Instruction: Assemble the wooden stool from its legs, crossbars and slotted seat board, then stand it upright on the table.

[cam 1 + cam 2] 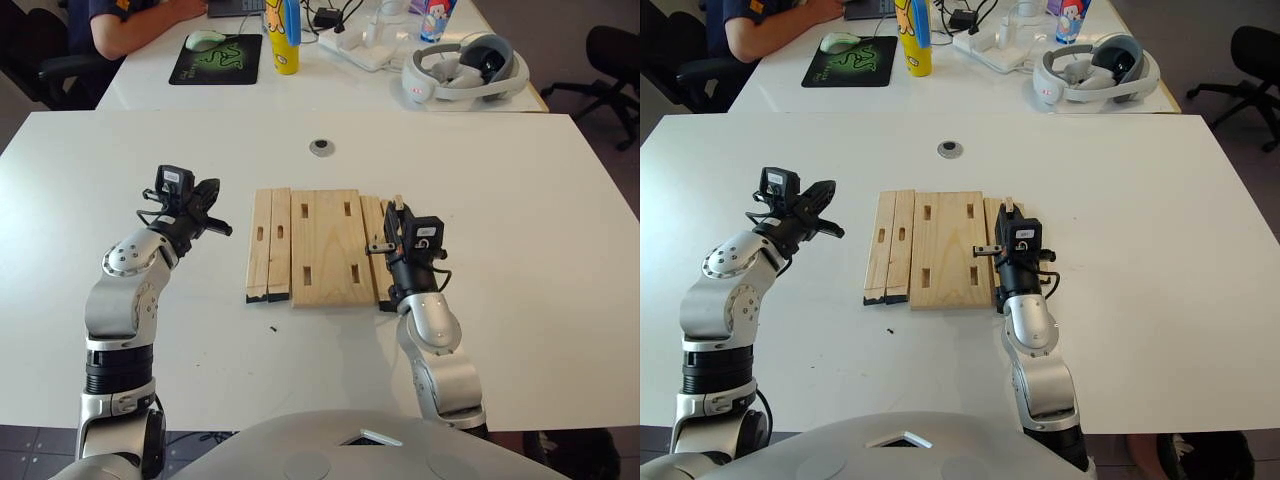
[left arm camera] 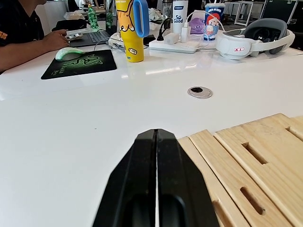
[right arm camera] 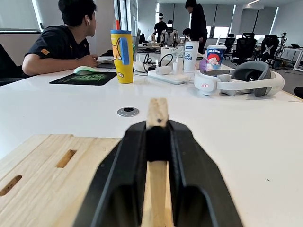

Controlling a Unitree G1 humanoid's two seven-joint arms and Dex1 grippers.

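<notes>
Wide white counter [image 1: 520, 200], smooth and faintly glossy, with a round metal grommet [image 1: 321, 148] set in near its far edge. Lying flat at mid-counter, face up: slotted seat board [image 1: 325, 250] with four slots. Touching its left side, two narrow legs [image 1: 270, 245], one slot each, dark-tipped at the near ends. Along its right side, more thin strips [image 1: 372, 225], partly hidden behind the arm.

Right gripper [image 3: 157, 132] clamped on a slim crossbar [image 3: 156, 109] at the board's right edge, bar end poking out past the fingertips toward the far side. Possibly resting on the strips below rather than lifted; hard to tell from here.

Left gripper [image 2: 156, 137] pressed together on nothing, above bare counter, left of the legs and apart from them.

Just behind, a second white counter [image 1: 330, 90]: black mouse pad [image 1: 215, 58] with a green pattern, yellow bottle [image 1: 284, 35], white power strip [image 1: 360, 48], white headset [image 1: 465, 70]. Black office chair [image 1: 610, 55] off to the right. Further back in the right wrist view, an open office with desk chairs [image 3: 244, 45] and tall windows [image 3: 16, 14].
</notes>
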